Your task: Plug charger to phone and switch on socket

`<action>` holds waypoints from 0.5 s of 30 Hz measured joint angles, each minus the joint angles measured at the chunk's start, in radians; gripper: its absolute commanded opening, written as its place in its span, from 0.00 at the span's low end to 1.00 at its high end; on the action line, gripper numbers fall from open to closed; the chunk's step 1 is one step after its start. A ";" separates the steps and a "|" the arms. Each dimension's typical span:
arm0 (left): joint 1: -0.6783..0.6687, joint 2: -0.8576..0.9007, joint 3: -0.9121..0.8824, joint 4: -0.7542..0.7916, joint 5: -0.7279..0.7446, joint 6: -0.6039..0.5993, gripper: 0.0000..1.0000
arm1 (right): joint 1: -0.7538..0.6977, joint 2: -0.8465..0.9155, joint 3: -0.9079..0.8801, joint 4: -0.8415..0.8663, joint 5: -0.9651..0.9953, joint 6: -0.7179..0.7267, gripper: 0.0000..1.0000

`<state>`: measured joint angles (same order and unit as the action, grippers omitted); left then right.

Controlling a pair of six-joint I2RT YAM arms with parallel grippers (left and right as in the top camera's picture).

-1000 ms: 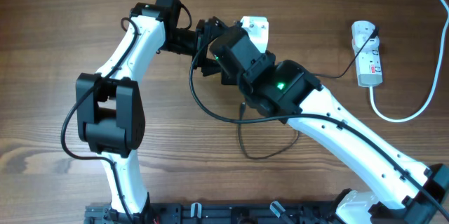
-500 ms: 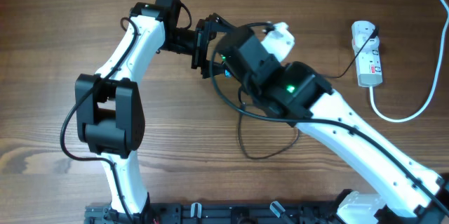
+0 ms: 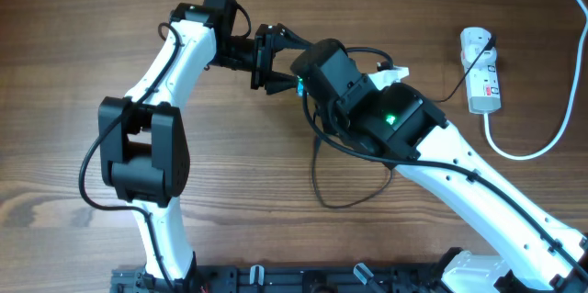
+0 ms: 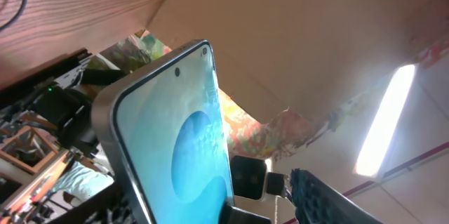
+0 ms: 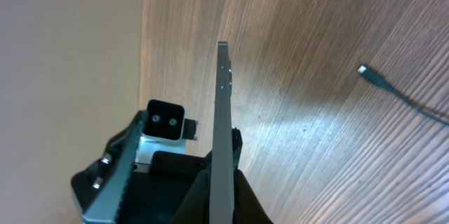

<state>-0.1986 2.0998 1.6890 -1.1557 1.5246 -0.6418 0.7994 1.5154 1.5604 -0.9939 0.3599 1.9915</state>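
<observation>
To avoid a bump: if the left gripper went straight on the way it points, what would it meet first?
The phone, most likely: the right gripper holds it directly before the left gripper. Depth is unclear.

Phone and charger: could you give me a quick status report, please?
Right gripper shut on phone. Left gripper at the phone, grip unclear. Charger tip loose on table, not plugged in.

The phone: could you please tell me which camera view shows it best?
The left wrist view: the phone fills much of the frame, cyan screen facing the camera. The right wrist view shows it only edge-on; the overhead view, barely a cyan sliver.
</observation>
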 measured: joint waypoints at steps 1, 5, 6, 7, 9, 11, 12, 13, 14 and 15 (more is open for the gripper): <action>0.000 0.000 0.000 -0.001 0.001 0.000 0.60 | 0.000 0.000 0.000 0.001 0.000 0.016 0.04; -0.009 0.000 0.000 -0.009 0.019 0.000 0.50 | -0.003 0.005 0.000 0.059 -0.002 0.051 0.05; -0.011 0.000 0.000 -0.010 0.020 0.000 0.47 | -0.003 0.006 0.000 0.064 -0.003 0.053 0.05; -0.013 0.000 0.000 -0.010 0.022 -0.001 0.45 | -0.003 0.010 0.000 0.066 -0.004 0.055 0.05; -0.018 0.000 0.000 -0.011 0.024 0.000 0.44 | -0.003 0.016 0.000 0.066 -0.004 0.058 0.05; -0.019 0.000 0.000 -0.011 0.026 0.000 0.44 | -0.003 0.022 0.000 0.066 -0.005 0.059 0.05; -0.019 0.000 0.000 -0.011 0.026 0.000 0.43 | -0.003 0.022 0.000 0.067 -0.005 0.060 0.05; -0.019 0.000 0.000 -0.011 0.027 0.000 0.41 | -0.003 0.022 0.000 0.068 -0.005 0.062 0.04; -0.019 0.000 0.000 -0.011 0.027 0.000 0.41 | -0.003 0.022 0.000 0.068 -0.005 0.062 0.05; -0.019 0.000 0.000 -0.011 0.026 0.000 0.41 | -0.003 0.022 0.000 0.068 -0.004 0.063 0.05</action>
<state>-0.2180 2.0998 1.6890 -1.1671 1.5509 -0.6418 0.7967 1.5372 1.5604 -0.9260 0.3557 2.0541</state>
